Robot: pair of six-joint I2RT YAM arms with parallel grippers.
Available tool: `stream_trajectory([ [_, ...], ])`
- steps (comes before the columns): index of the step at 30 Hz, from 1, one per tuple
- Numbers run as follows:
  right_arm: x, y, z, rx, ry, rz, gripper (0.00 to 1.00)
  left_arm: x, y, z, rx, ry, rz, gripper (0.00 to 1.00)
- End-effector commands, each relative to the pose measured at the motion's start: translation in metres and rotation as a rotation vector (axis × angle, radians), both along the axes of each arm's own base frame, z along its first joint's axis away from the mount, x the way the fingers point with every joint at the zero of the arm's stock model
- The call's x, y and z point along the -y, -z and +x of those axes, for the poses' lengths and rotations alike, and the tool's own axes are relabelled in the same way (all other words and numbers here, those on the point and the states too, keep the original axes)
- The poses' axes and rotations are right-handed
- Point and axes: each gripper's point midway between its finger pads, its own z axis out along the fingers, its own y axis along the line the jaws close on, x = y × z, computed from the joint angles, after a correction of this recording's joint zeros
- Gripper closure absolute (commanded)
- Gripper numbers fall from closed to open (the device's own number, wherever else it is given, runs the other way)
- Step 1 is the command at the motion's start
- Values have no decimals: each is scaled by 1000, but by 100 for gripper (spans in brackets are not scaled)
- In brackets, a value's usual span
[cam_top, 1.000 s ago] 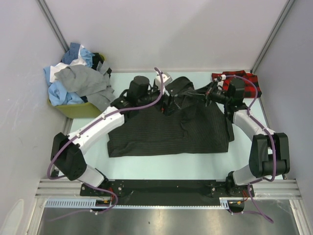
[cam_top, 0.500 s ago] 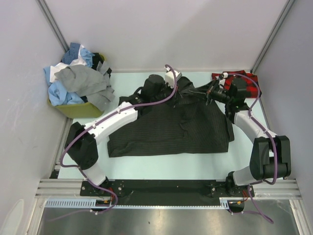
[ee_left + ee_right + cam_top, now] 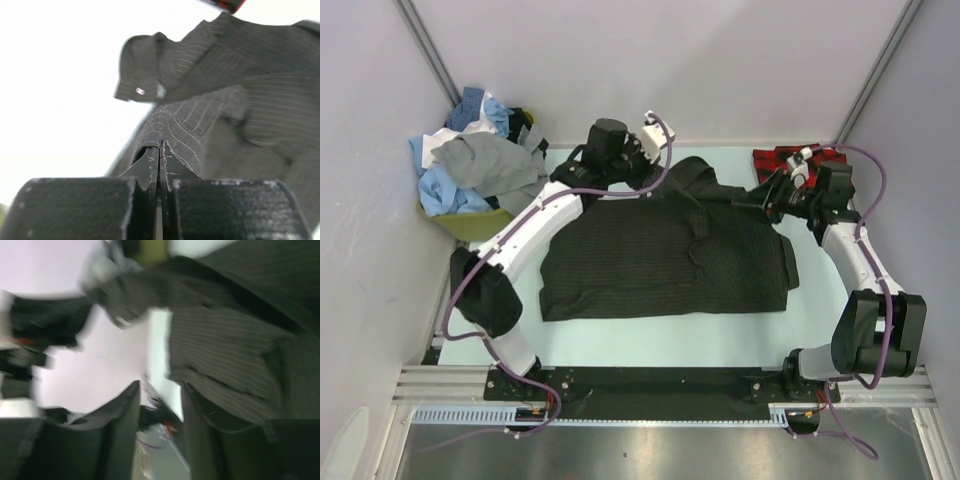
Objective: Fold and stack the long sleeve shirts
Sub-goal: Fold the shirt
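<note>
A dark charcoal pinstriped long sleeve shirt (image 3: 670,260) lies spread across the middle of the table. My left gripper (image 3: 642,158) is at its far edge, shut on a raised fold of the pinstriped cloth (image 3: 170,130); a buttoned cuff (image 3: 137,85) hangs beyond it. My right gripper (image 3: 760,200) is open at the shirt's upper right, and the gap between its fingers (image 3: 160,405) holds nothing. The shirt (image 3: 230,350) lies just beside it. A folded red-and-black plaid shirt (image 3: 800,160) rests at the back right corner.
A yellow-green basket (image 3: 475,225) at the back left holds a heap of blue, white and grey shirts (image 3: 470,160). Grey walls close in the table on the left, back and right. The arms' base rail (image 3: 660,385) runs along the near edge.
My left gripper closed on the shirt's far edge and drew back toward the left. My right gripper opened, let the shirt go and moved right.
</note>
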Motion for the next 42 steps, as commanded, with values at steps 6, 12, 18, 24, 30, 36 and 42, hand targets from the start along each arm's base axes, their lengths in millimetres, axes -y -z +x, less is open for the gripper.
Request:
stream_trajectory([
  [6, -3, 131, -48, -131, -251, -332, 70, 9, -13, 82, 313, 191, 266, 100],
  [12, 20, 195, -39, -244, -224, -477, 73, 21, -17, 44, 363, 633, 170, 100],
  [18, 48, 249, -54, -439, -209, -554, 73, -10, 13, 75, 495, 710, 414, 100],
  [24, 56, 273, -63, -515, -210, -614, 73, -18, 14, 142, 628, 542, 557, 100],
  [30, 63, 276, -65, -540, -187, -607, 73, 15, 1, 147, 771, 461, 504, 100],
  [36, 58, 257, -60, -474, -189, -562, 72, 18, -27, 76, 770, 582, 285, 100],
  [42, 54, 233, -59, -381, -211, -558, 71, -7, 15, -51, 716, 848, 244, 100],
])
